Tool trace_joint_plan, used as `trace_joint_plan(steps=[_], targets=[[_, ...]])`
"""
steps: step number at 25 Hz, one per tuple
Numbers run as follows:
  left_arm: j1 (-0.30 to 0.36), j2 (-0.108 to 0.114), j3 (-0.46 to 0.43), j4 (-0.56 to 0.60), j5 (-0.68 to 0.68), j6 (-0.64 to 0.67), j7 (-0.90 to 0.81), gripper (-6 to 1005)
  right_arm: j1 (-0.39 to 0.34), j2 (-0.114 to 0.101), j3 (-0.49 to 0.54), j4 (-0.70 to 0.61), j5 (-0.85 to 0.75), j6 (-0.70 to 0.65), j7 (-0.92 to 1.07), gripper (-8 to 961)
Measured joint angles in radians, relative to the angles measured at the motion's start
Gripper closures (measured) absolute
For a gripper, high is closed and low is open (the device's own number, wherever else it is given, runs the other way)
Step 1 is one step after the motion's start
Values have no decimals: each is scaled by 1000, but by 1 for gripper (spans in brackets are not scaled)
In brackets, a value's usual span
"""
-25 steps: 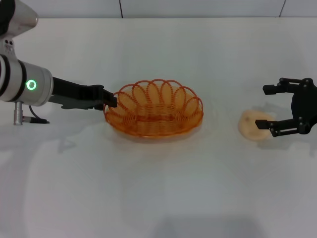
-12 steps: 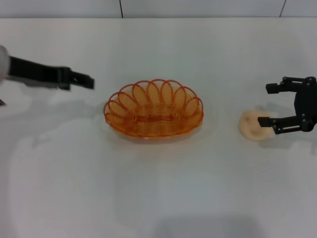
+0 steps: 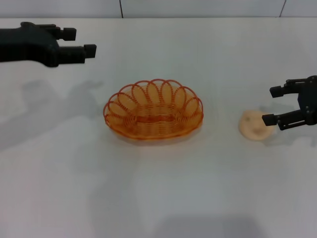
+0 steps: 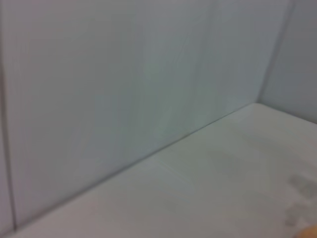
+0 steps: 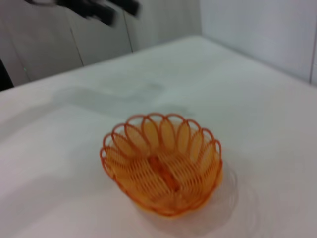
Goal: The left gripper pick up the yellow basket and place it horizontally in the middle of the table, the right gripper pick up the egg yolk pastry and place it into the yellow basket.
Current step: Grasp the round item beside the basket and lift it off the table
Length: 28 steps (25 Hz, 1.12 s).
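The yellow basket (image 3: 153, 115), an orange openwork wire oval, sits upright and empty on the middle of the white table (image 3: 158, 198); it also shows in the right wrist view (image 5: 162, 168). My left gripper (image 3: 81, 42) is open and empty, raised at the far left, well clear of the basket. The egg yolk pastry (image 3: 252, 125), a small pale bun, lies on the table to the right. My right gripper (image 3: 275, 105) is open just right of the pastry, its fingers (image 3: 274, 119) raised above the pastry's right edge.
A grey wall (image 4: 124, 74) rises behind the table's far edge. The left arm appears far off in the right wrist view (image 5: 94, 7).
My left gripper let go of the basket's left rim and rose up and back to the far left. The right gripper shifted slightly right by the pastry. The basket stayed put.
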Motion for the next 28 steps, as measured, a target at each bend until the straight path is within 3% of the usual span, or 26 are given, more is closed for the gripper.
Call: trace_joint_plan(steps=[4,9,14,22,28], targets=[[29,-7,7,-31,-40,18,188,277,45,7,-8,-10,-91,-1,107,173],[40,-13,10,-104,-21,77,317,266,75,41,-92,-78,-170,10,215,175],[92,-21,11,-117,-15,126,418,255,101,60,-114,-87,-201,27,228,177],[147,-25,16,-170,-20,129,513,237,107,62,-128,-88,-215,64,231,181],[160,-25,62,-169,-20,131,533,107,134,64,-129,-82,-300,92,282,184]])
